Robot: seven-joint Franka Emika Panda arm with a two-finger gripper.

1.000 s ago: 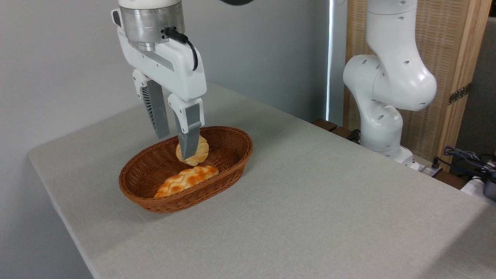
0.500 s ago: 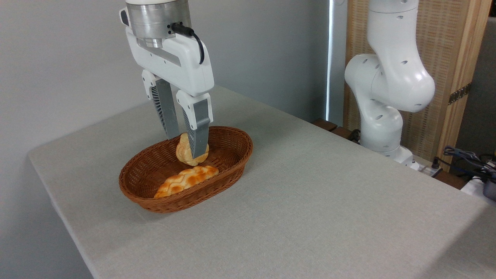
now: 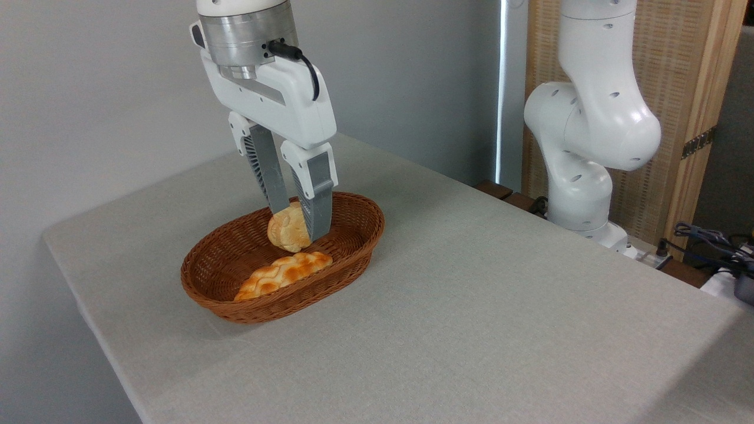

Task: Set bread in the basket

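One oval brown wicker basket (image 3: 235, 277) holds two breads: one round golden bun (image 3: 287, 231) below the parted gripper (image 3: 299, 222) fingers, and one braided loaf (image 3: 283, 273) nearer.

We see a brown woven wicker basket (image 3: 235, 282) on a matt grey cloth-covered table (image 3: 471, 306). The arm (image 3: 589, 118) above looks like glossy white plastic with a brushed metal collar (image 3: 247, 29).
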